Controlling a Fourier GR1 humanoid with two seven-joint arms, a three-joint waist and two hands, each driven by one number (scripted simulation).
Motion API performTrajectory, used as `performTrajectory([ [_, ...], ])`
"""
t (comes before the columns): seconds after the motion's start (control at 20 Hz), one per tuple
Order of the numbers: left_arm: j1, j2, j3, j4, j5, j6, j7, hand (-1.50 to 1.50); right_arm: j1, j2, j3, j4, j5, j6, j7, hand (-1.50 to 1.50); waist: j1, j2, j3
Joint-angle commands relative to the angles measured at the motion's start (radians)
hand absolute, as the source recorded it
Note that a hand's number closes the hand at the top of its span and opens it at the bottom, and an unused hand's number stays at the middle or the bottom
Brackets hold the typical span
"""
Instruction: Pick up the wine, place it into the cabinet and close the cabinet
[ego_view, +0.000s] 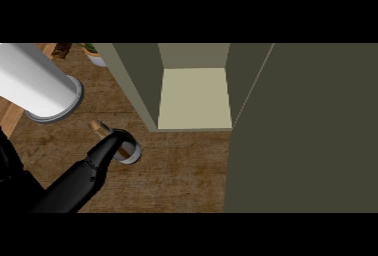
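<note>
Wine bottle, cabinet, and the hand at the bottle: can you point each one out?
wine bottle (128, 151), head view, lower body near its base.
cabinet (193, 97), head view, pale inner shelf.
left hand (94, 165), head view, back of the hand.

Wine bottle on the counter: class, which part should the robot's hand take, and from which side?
Probably the wine bottle's wide dark body, not the thin gold-capped neck: it offers more surface to wrap. Come from the left, where the left hand meets it; the open cabinet stands close on its right.
</note>
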Motion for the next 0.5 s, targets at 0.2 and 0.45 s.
performTrajectory([
  [0.2,0.137,0.074,0.046,-0.050,0.099,0.022,0.011,-1.50,0.035,0.008,0.016,-0.196,-0.045,-0.031,0.100,-1.50,0.005,0.005,-0.002],
  [0.45,0.188,0.101,0.015,0.060,0.200,0.149,-0.080,-1.50,0.048,-0.009,-0.030,-0.213,-0.094,-0.005,0.091,-1.50,-0.002,0.006,-0.002],
])
